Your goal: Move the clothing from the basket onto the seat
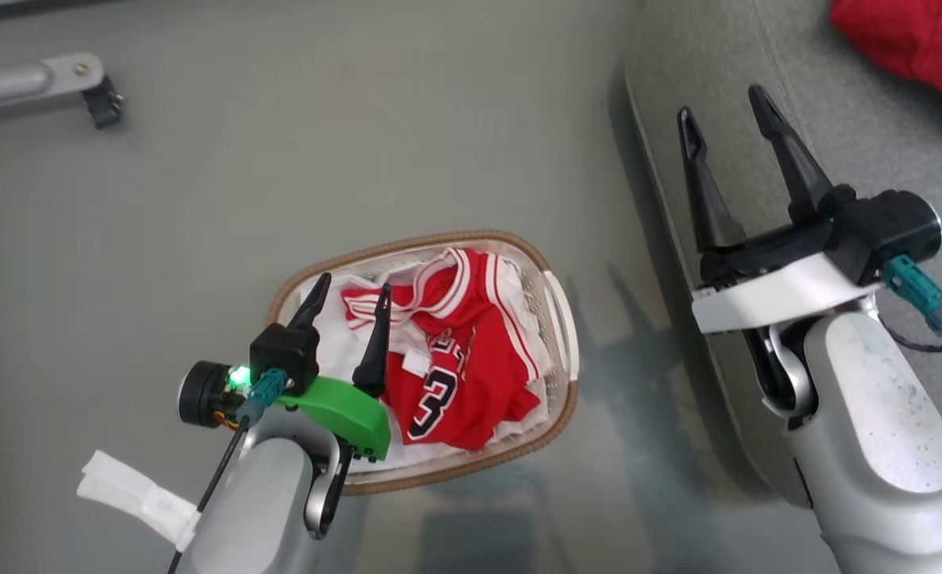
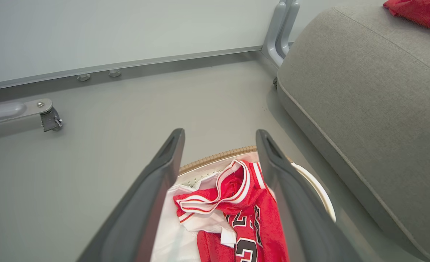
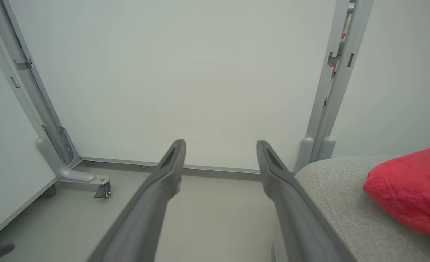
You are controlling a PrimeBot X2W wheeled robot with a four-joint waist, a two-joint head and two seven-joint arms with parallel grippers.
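one garment (image 1: pixel 917 48) lies on the seat (image 1: pixel 877 135); jersey (image 1: pixel 455 351) waits in basket (image 1: pixel 471 235); left gripper (image 1: pixel 355 282) and right gripper (image 1: pixel 720 100) gape empty.

The red jersey (image 1: pixel 471 351) bears a black-and-white numeral 3.
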